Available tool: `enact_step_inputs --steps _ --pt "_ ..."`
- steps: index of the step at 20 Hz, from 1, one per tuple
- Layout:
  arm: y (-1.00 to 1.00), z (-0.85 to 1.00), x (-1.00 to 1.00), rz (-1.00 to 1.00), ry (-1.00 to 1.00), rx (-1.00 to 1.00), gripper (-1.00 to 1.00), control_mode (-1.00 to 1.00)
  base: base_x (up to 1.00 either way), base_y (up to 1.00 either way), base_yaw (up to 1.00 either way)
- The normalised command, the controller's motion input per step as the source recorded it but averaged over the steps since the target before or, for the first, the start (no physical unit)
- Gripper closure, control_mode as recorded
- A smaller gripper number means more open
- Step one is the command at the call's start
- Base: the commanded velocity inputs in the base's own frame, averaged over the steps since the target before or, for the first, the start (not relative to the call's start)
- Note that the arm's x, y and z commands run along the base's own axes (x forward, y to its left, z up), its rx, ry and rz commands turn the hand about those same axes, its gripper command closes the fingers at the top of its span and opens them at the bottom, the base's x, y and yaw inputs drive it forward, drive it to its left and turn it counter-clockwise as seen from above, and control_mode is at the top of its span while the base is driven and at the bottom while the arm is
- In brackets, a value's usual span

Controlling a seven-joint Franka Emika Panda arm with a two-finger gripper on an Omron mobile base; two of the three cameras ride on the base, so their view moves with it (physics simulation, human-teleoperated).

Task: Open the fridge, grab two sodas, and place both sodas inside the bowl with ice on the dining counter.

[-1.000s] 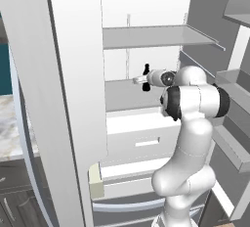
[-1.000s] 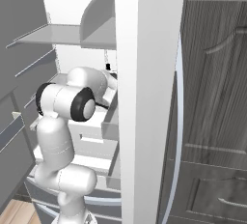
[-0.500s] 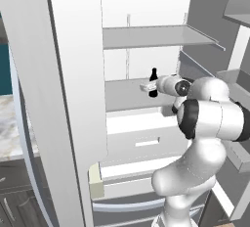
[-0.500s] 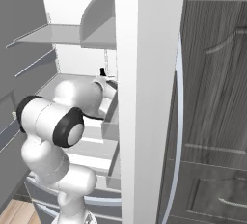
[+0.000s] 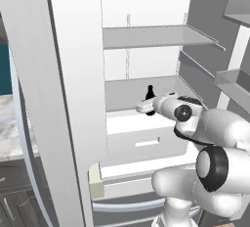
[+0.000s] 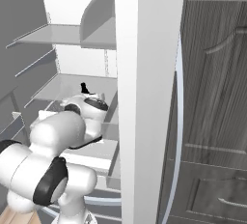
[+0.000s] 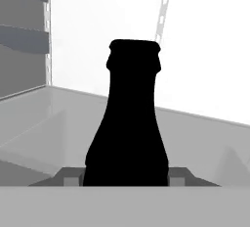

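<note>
We see the fridge [image 5: 73, 99] standing open, white inside, with its grey shelf [image 5: 146, 37] above. Since a second ago our arm has pulled back and lowered, away from the lower shelf [image 6: 72, 85]. The dark bottle-shaped soda [image 7: 128, 123] is held upright, now right at the end effector [image 5: 144, 107], whose fingers [image 7: 68, 178] flank its base, seemingly clenched on it. At far left sits a marble tabletop [image 5: 12, 128].

Flat, even rendered light, pretty bright inside the fridge [image 5: 146, 6], back wall nearly blown out. Only soft shadows under the shelf [image 5: 156, 36]. Everything's sharp, no blur or glare. The bottle [image 7: 128, 123] is a pure black silhouette against that wall.
</note>
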Motion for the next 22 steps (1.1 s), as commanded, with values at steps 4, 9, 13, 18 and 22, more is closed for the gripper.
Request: enact_step_inputs --steps 4,9,13,18,22 --pt "0.38 0.74 -0.68 -0.11 0.18 -0.04 1.0 -1.0 0.0 0.0 0.0" --pt "0.19 0.94 -0.53 -0.15 0.21 -0.02 1.0 -1.0 0.0 0.0 0.0" --pt "0.15 1.0 -0.46 -0.15 0.24 -0.02 1.0 -1.0 0.0 0.0 0.0" --pt "0.15 1.0 -0.33 -0.12 0.25 -0.03 1.0 -1.0 0.0 0.0 0.0" --pt "0.17 0.88 -0.32 -0.12 0.24 -0.03 1.0 -1.0 0.0 0.0 0.0"
